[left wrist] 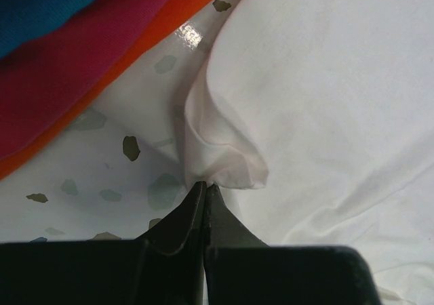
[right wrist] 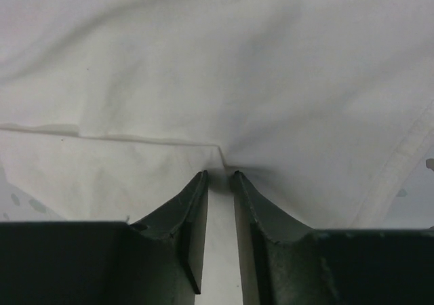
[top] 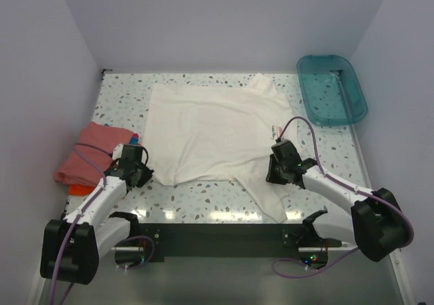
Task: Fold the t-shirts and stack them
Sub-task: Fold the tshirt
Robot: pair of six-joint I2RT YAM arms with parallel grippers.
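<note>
A large white t-shirt [top: 210, 129] lies spread over the middle of the table, with a small print near its right edge. My left gripper [top: 144, 174] sits at the shirt's near left corner. In the left wrist view my left gripper [left wrist: 205, 186] is shut, with a puckered bit of the white shirt [left wrist: 319, 102] pinched at its tips. My right gripper [top: 270, 171] rests on the shirt's near right part. There its jaws [right wrist: 218, 175] stand a narrow gap apart, tips pressed against a fold of white cloth [right wrist: 237, 68]. Folded salmon-pink [top: 95, 149], orange-red [top: 81, 188] and blue [top: 133, 140] t-shirts are stacked at the left.
A teal translucent tub [top: 331, 88] stands at the back right corner. Pale walls close in the speckled table [top: 203, 200] on three sides. The folded stack lies just left of my left arm, its pink [left wrist: 61, 81] and orange [left wrist: 135, 47] layers close to the fingers.
</note>
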